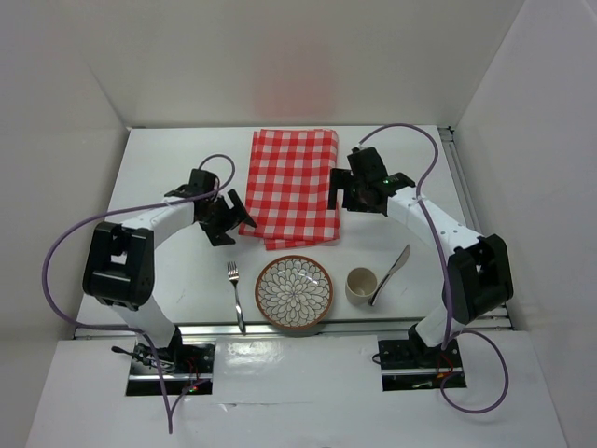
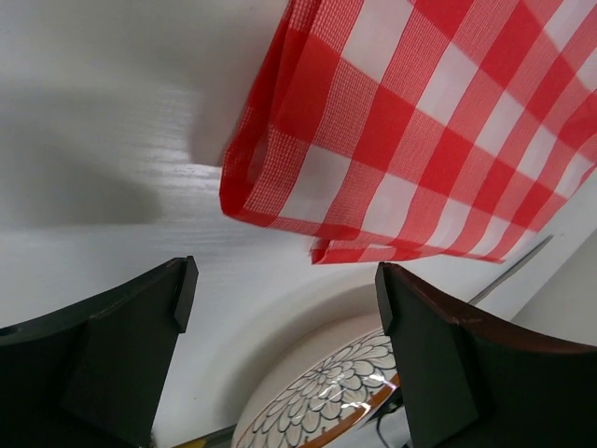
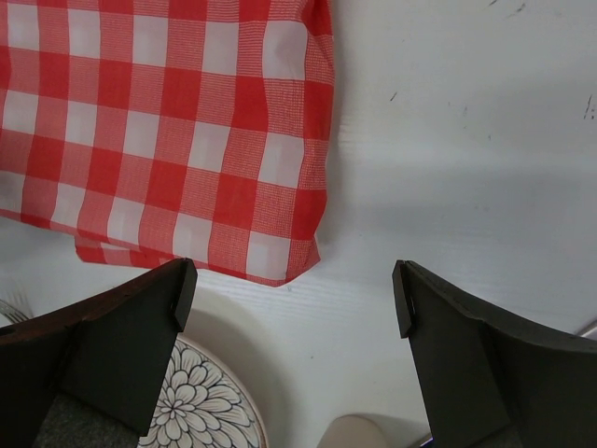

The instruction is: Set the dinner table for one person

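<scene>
Spread wide and pinching nothing: left end effector poised at the near left corner of the folded checked cloth, right end effector just off its right edge; probably flanking it so as to take two corners together and shift or open it; spanning the whole scene beyond the arm bases and bearing everything, the white tabletop; lined up along its near side, fork left of the flowered plate, cup and knife to the right, the usual order for one diner; cloth behind them, touching none, likely meant as napkin or mat and not yet placed
</scene>
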